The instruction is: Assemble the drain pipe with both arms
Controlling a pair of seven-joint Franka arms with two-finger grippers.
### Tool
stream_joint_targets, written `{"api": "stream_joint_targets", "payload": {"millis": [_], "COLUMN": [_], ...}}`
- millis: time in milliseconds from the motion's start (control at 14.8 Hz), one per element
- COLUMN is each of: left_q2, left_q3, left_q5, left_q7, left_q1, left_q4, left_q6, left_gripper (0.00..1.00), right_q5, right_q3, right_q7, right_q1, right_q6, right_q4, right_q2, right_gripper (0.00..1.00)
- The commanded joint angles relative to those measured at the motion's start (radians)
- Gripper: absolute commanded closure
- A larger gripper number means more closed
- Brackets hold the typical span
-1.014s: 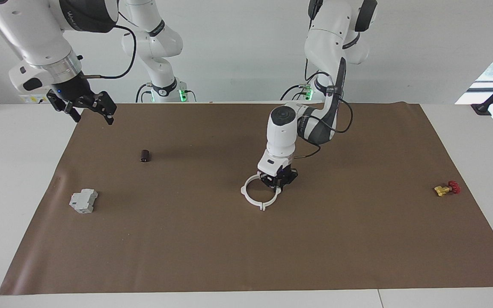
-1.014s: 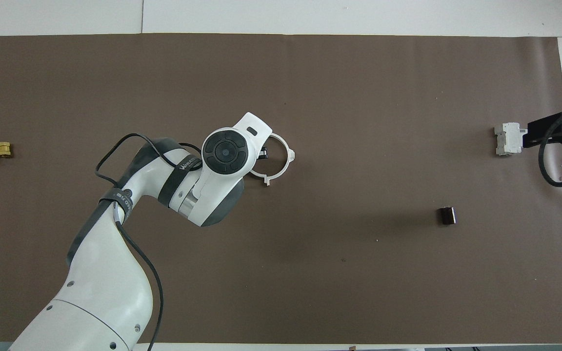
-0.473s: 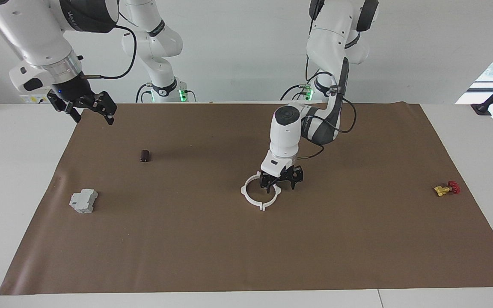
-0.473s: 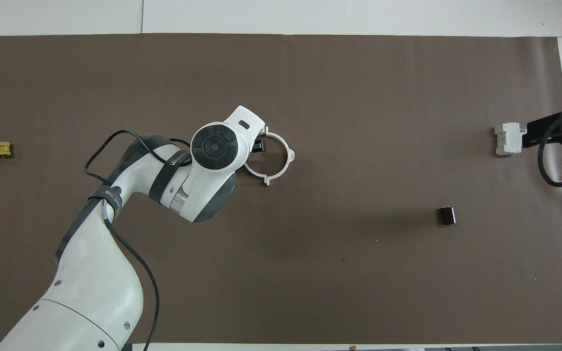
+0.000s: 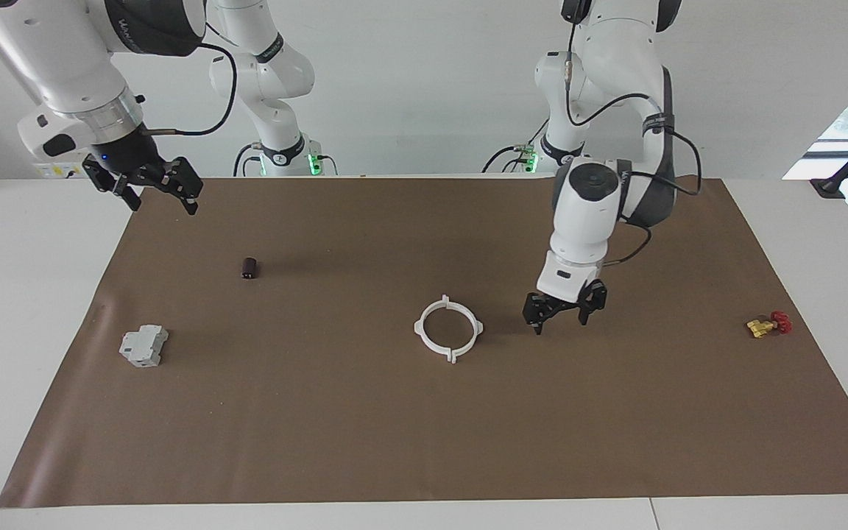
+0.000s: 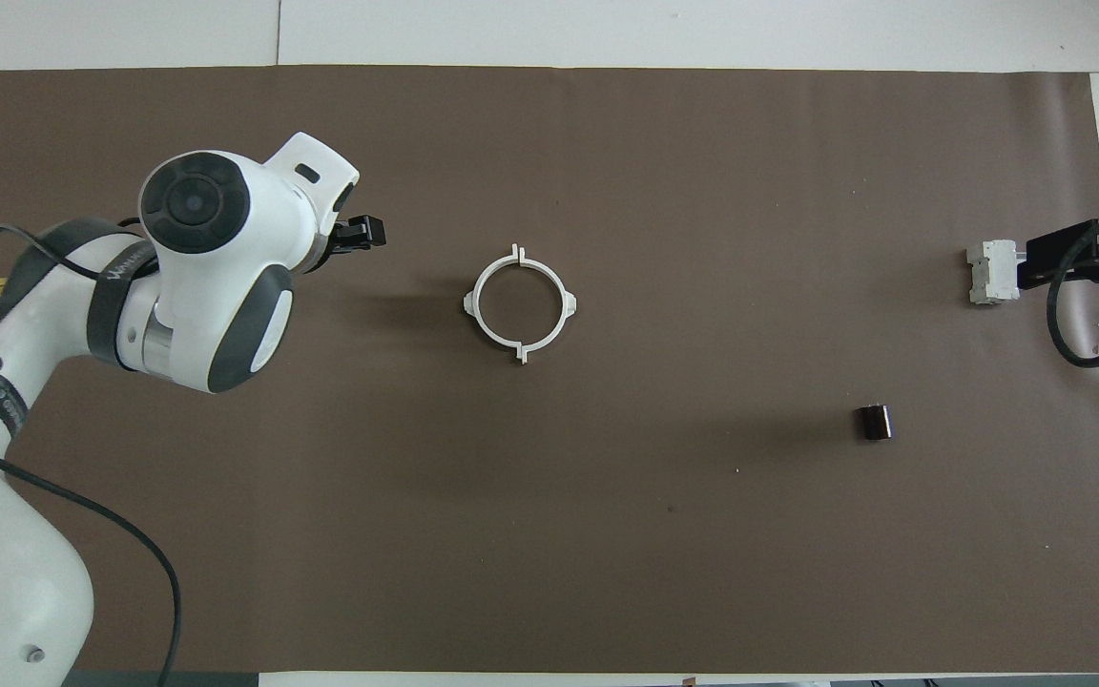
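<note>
The right end effector [image 5: 146, 188] hangs in the air over the edge of the brown mat [image 5: 615, 412] at the right arm's end of the counter [image 5: 26, 309]; its fingers look spread and empty, and this arm appears to be waiting. A small dark cylinder [image 5: 249, 268] lies on the mat nearer the robots, toward that same end.

Farther from the robots, the left end effector [image 5: 561, 315] hovers low over bare mat, fingers parted and holding nothing. The drain pipe [image 5: 447, 329] lies flat beside it, toward the right arm's end, apart from it with a clear gap. It reads as one closed white ring with four outward tabs, so the joining looks done. The left arm is much the nearer to it.

A yellow-and-red valve [image 5: 767, 324] and a grey boxy block [image 5: 143, 346] lie toward opposite ends.
</note>
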Motion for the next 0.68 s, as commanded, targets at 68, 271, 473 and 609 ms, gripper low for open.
{"api": "stream_joint_targets", "payload": {"millis": [68, 271, 473, 609], "left_q2": [-0.069, -0.109, -0.161, -0.192], "left_q3": [-0.01, -0.008, -0.008, -0.002], "left_q5": [-0.014, -0.055, -0.112, -0.112], "left_q7": [0.11, 0.234, 0.323, 0.378], "left_q1": [0.088, 0.146, 0.214, 0.246], "left_q4": [-0.033, -0.022, -0.014, 0.019], "left_q6": [-0.047, -0.128, -0.174, -0.255], "left_gripper": [0.0, 0.0, 0.0, 0.0], "right_q5": [0.003, 0.004, 0.003, 0.003], "right_q3": [0.008, 0.008, 0.011, 0.012], "right_q7": [-0.017, -0.017, -0.017, -0.017], "right_q1": [-0.007, -0.006, -0.004, -0.004], "right_q6": [-0.002, -0.002, -0.002, 0.001], "right_q4": [0.013, 0.013, 0.01, 0.011], "right_q2": [0.008, 0.006, 0.002, 0.0], "right_gripper": [0.0, 0.0, 0.0, 0.0]}}
